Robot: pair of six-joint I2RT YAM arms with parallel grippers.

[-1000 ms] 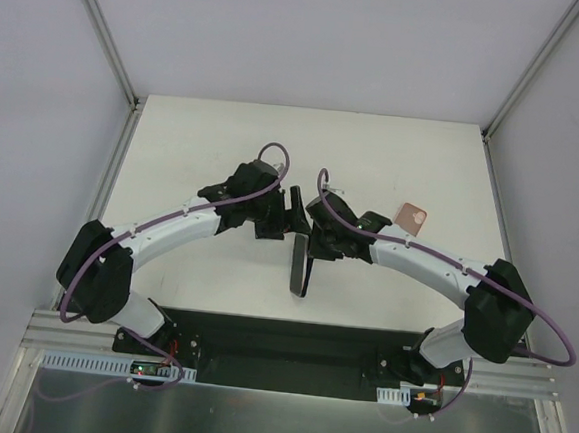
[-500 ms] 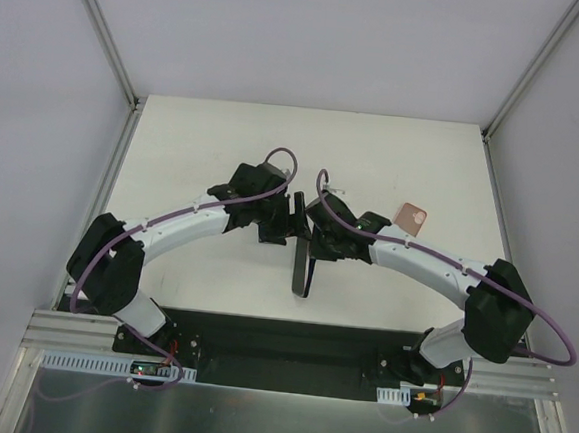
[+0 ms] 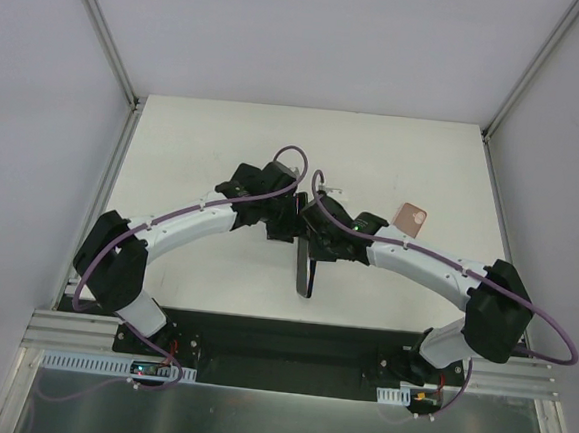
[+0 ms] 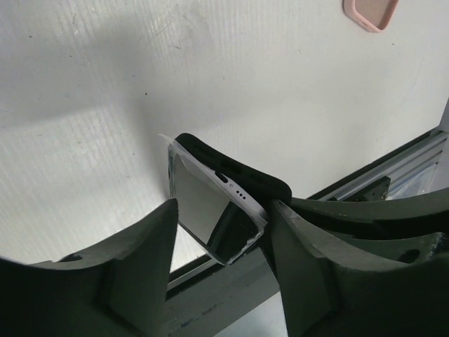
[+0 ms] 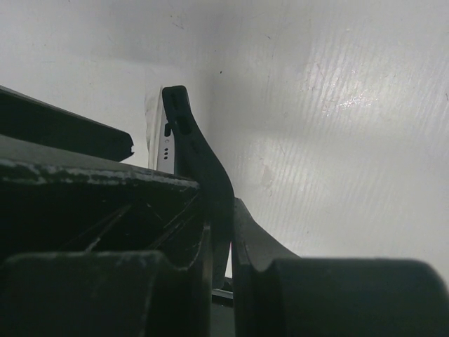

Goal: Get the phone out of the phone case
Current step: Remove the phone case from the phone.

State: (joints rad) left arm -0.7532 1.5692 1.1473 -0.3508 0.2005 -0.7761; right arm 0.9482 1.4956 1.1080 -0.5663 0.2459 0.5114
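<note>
Phone is standing on edge near table centre, with the black case bowing away from its back. Right end effector is pinching the case rim, jaws pressed nearly together. Left end effector is straddling the phone's thickness; can't tell if it's clamping. My read: the phone is stiff, glossy, slippery and crack-prone, and the case is soft and flexing. Best hold is the phone's bare side edges, not the screen. Pink item is lying at 2 o'clock, well apart.
</note>
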